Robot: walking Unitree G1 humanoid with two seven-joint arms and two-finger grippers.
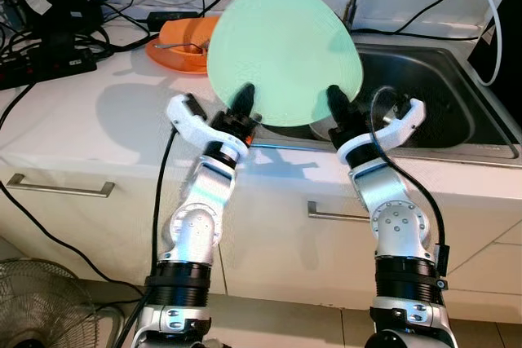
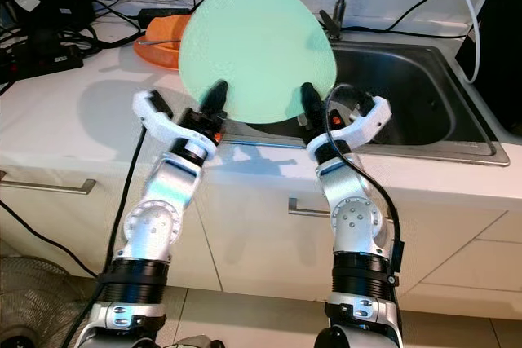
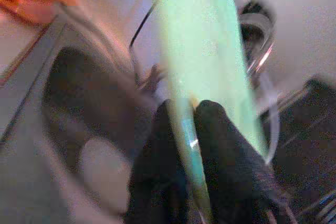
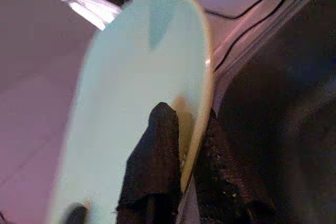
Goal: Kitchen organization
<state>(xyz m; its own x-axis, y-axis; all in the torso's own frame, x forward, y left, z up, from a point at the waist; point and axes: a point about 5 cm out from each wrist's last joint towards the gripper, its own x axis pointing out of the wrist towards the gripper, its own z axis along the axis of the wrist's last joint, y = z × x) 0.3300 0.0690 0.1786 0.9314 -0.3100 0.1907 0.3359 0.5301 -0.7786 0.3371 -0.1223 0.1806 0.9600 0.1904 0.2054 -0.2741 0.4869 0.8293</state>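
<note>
Both grippers hold the green plate [image 1: 281,50] roughly level above the counter [image 1: 122,128] edge. The left gripper [image 1: 243,100] pinches its rim at 7 o'clock, the right gripper [image 1: 336,103] at 5 o'clock. The sink [image 1: 432,95] lies at 3 o'clock, an orange dish [image 1: 175,42] at 10. Likely mid-carry; next it needs a level, matched move to a resting place.
</note>
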